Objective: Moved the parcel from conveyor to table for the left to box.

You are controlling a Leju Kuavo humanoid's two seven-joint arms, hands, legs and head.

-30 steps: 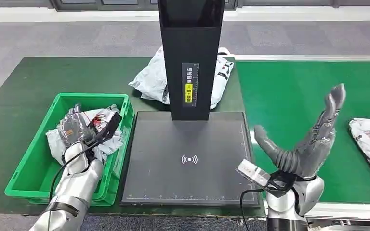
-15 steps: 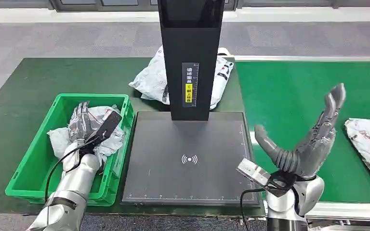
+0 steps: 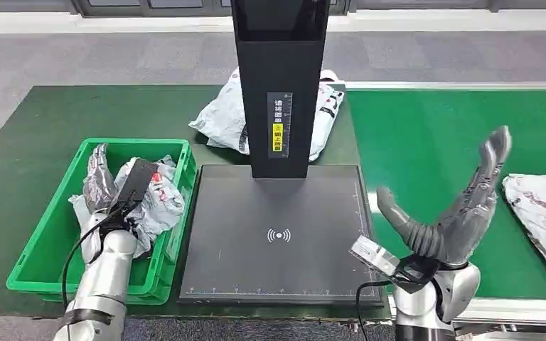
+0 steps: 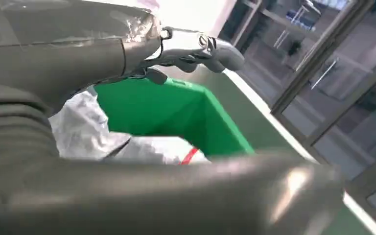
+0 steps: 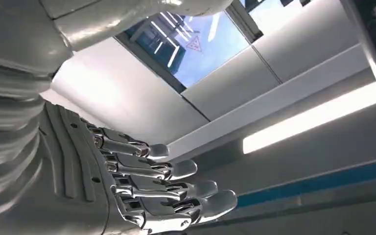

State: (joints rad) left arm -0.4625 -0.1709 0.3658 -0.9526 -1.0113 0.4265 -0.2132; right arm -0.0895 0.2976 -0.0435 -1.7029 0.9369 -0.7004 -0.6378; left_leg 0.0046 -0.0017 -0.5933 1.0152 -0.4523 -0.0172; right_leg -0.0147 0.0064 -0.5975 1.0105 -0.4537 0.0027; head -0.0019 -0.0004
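A crumpled white parcel lies in the green bin on the left of the table. My left hand hovers over the bin just left of that parcel, fingers stretched out and holding nothing. The left wrist view has the same fingers above the bin wall and the parcel. My right hand is raised, open and empty, over the conveyor's near edge; its spread fingers point at the ceiling. Another white parcel lies on the green conveyor at the far right.
A black scanner plate with a tall black post fills the table's middle. A third white parcel lies behind the post. The green table mat stretches left of and behind the bin.
My left hand has risen off the parcel inside the bin, leaving it lying there. The parcel on the conveyor has crept slightly left. My right hand has stayed put.
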